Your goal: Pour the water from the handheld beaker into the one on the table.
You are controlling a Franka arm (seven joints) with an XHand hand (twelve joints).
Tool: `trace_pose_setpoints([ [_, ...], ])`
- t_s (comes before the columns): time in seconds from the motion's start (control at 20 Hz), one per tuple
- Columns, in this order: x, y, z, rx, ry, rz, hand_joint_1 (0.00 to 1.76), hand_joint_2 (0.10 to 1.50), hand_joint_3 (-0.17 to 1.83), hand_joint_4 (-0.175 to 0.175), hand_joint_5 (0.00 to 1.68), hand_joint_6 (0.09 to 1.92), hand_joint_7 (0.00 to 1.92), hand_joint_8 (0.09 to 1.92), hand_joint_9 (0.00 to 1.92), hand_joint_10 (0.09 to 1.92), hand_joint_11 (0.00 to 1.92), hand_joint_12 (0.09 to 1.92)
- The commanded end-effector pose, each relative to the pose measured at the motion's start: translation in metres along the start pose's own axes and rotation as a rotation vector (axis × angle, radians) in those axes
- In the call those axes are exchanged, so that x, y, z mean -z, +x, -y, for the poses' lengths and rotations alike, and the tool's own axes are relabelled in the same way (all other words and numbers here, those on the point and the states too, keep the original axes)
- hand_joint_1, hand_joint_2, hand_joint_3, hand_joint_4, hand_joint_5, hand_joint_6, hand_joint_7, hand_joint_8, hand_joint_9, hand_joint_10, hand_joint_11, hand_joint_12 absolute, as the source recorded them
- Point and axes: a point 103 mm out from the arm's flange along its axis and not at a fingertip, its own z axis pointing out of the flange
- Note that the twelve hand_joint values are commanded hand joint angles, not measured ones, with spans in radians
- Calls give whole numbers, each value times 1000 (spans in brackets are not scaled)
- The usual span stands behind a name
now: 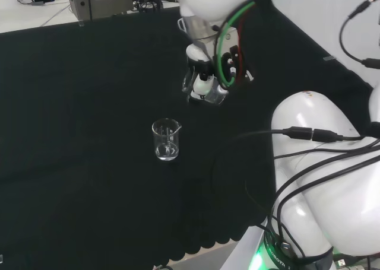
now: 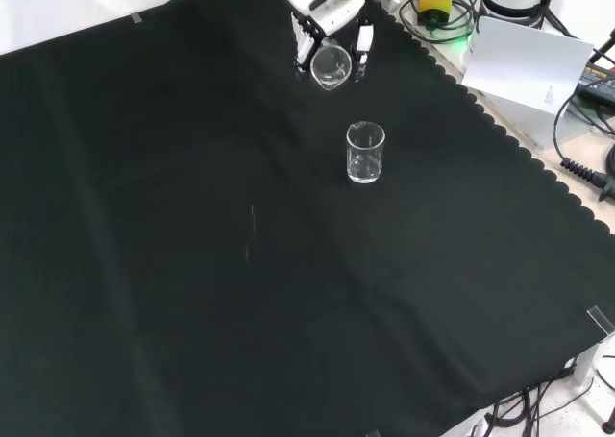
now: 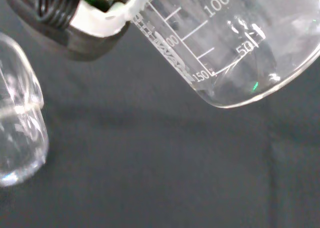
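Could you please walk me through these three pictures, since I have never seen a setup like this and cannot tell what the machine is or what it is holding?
The big white shapes are the links of one robot arm at a bench covered with black cloth. In place of a gripper it carries a black and white hand with fingers and a thumb.

The head view looks over the arm from behind and above its base. The front view looks down on the cloth from the opposite side, so the hand comes in from the top. The wrist view sits at the wrist and sees things very close.

The hand's fingers are curled round a clear glass beaker, held tilted above the cloth. A second clear beaker stands upright on the cloth, apart from the hand. How much water either one holds I cannot tell.
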Motion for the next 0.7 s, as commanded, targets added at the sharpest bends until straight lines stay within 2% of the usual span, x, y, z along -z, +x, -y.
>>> trace_pose_setpoints([
  [0.05,12,17,3,40,-248,-233,1434,998,-175,-175,1461,87,1411,381,1640,87,1404,650],
  [0.2,10,15,-2,36,-288,-276,1434,1000,-175,-175,1462,87,1402,408,1632,87,1398,646],
  [0.5,1,9,-21,71,-303,-410,1433,1002,-175,-175,1465,87,1387,446,1619,87,1383,638],
  [0.7,-3,6,-33,76,-317,-453,1432,1004,-175,-175,1466,87,1378,471,1610,87,1368,631],
])
